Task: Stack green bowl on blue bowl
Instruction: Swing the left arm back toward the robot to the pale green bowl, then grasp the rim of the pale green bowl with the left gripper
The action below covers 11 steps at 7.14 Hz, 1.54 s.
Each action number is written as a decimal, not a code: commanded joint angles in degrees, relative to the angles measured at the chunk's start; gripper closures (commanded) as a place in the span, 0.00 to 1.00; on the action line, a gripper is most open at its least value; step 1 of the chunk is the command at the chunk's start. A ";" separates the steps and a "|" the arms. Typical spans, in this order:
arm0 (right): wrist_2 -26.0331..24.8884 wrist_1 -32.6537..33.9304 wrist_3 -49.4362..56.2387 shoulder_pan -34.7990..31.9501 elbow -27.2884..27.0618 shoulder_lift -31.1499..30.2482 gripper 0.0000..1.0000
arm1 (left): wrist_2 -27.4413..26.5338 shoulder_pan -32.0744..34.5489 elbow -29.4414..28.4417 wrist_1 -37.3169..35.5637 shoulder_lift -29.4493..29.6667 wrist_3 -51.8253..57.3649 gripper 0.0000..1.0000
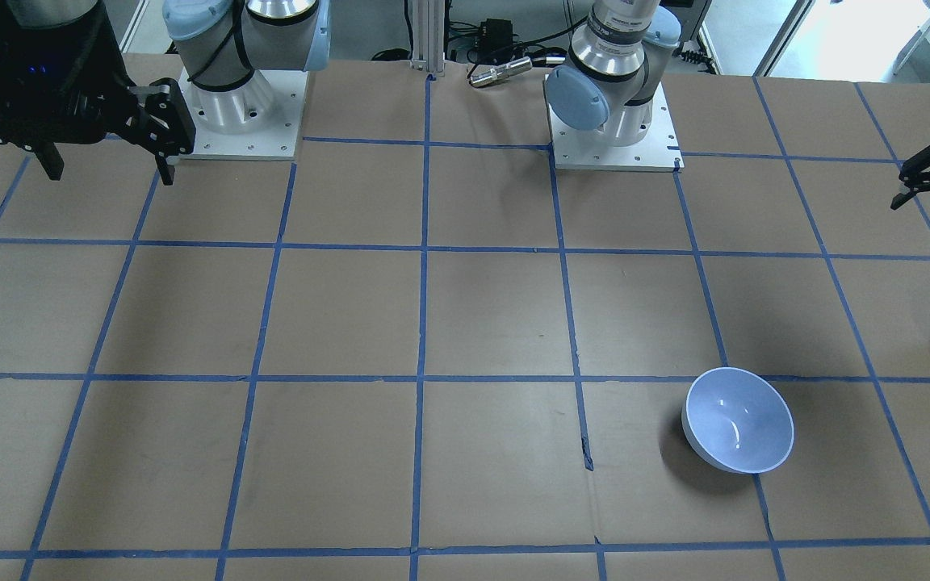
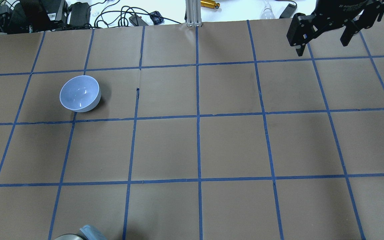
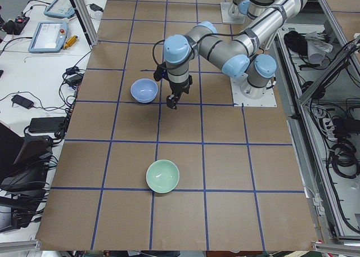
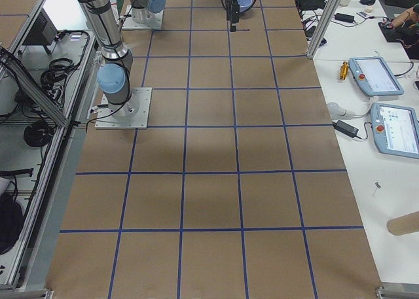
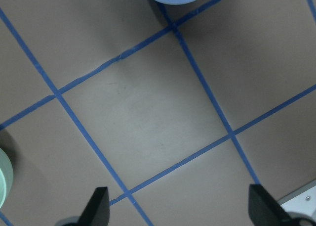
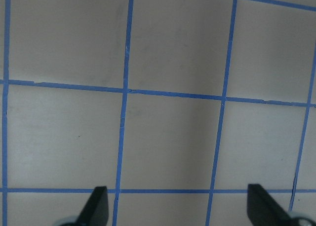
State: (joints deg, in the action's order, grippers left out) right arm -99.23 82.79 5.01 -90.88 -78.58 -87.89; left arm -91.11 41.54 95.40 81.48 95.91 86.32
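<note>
Scanning the taped surface [image 2: 232, 146] and finding the green bowl [image 3: 162, 176] upright near its left end, well apart from the blue bowl [image 3: 144, 90]. Looks rigid, glossy, probably slick and chippable yet light, so best pinched over the rim, one finger inside, one outside. Catching the left hand [image 5: 180, 208] spread wide and empty up beside the blue bowl, right hand [image 6: 177, 206] likewise agape, far off

Green bowl [image 3: 162, 176], blue bowl [image 3: 144, 90] well apart, bare table [image 3: 185, 161] between; both open from above.
</note>
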 commanded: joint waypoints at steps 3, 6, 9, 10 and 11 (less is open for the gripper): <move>0.00 0.00 0.00 0.00 0.00 0.00 0.00 | -0.12 -9.62 0.49 -12.46 9.63 33.58 0.00; 0.00 0.00 0.00 0.00 0.00 0.00 0.00 | 0.58 -13.40 -1.26 -21.45 15.69 48.99 0.00; 0.00 0.00 0.00 0.00 0.00 0.00 0.00 | 3.04 -14.03 -5.39 -21.54 21.76 60.69 0.00; 0.00 0.00 0.00 0.00 0.00 0.00 0.00 | 3.13 -14.03 -5.92 -22.93 23.35 62.90 0.00; 0.00 0.00 0.00 0.00 0.00 0.00 0.00 | 3.22 -14.03 -5.93 -25.04 24.41 63.09 0.00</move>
State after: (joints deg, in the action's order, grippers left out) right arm -99.23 82.79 5.01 -90.88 -78.57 -87.89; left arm -88.07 27.52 89.90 58.53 118.62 147.90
